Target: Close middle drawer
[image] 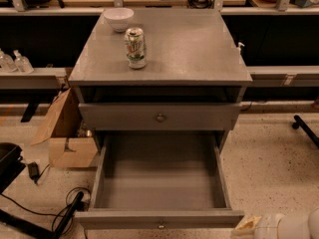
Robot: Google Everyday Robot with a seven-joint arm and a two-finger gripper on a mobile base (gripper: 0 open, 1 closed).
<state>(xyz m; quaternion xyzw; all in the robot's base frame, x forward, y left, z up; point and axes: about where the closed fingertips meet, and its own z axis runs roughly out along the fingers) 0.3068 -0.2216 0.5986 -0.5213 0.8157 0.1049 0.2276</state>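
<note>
The middle drawer (159,183) of the grey cabinet is pulled far out toward me. Its deep box is empty. Its flat front (124,218) runs along the bottom of the view, with a small knob (160,226) at its centre. The upper drawer (119,116), with a bigger round knob (160,117), is pushed in above it. The lowest drawer is hidden under the open one. My gripper (247,226) shows only partly at the bottom right edge, just right of the middle drawer's front right corner, on its white arm (294,227).
A soda can (135,47) and a white bowl (118,19) stand on the cabinet top (199,49). An open cardboard box (67,133) and black cables (55,213) lie on the floor at the left. A black chair leg (305,128) is at the right. Desks stand behind the cabinet.
</note>
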